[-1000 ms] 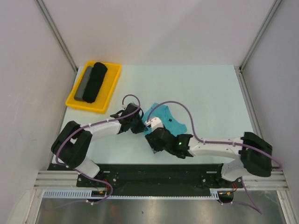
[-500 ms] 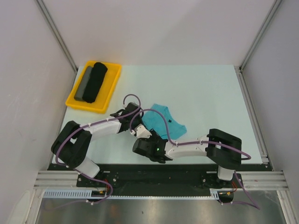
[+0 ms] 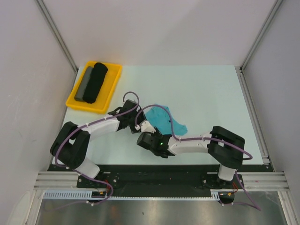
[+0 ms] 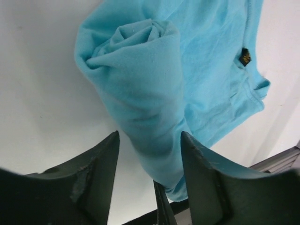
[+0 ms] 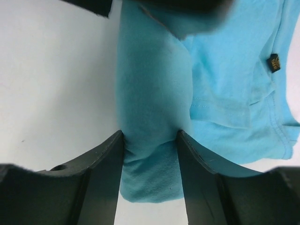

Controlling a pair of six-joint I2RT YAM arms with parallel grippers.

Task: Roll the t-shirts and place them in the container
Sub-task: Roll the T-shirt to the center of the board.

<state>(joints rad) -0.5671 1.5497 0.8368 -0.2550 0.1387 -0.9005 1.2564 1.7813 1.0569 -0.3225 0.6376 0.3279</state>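
Part of the teal t-shirt (image 3: 165, 120) is rolled into a soft tube. The rest lies flat. It sits on the pale table (image 3: 211, 93), near the middle and a bit toward the arms' edge.

In the left wrist view, the flat part spreads out at 2 o'clock from the tube. A small dark tag (image 4: 244, 56) sits there at the neck.

The left gripper (image 4: 150, 136) has one finger on each side of the tube. Its jaws stand apart, and a strip of bare table shows between one finger and the cloth, so it is not squeezing.

The right gripper (image 5: 150, 136) is at the other end of the tube. Both of its fingers press on the cloth and pinch it in.

From above, the two grippers meet at about 8 o'clock from the flat part.

Far off at 10 o'clock, a yellow tray (image 3: 114, 84) holds a black roll (image 3: 96, 82) and a thinner grey roll (image 3: 84, 84), side by side and touching.
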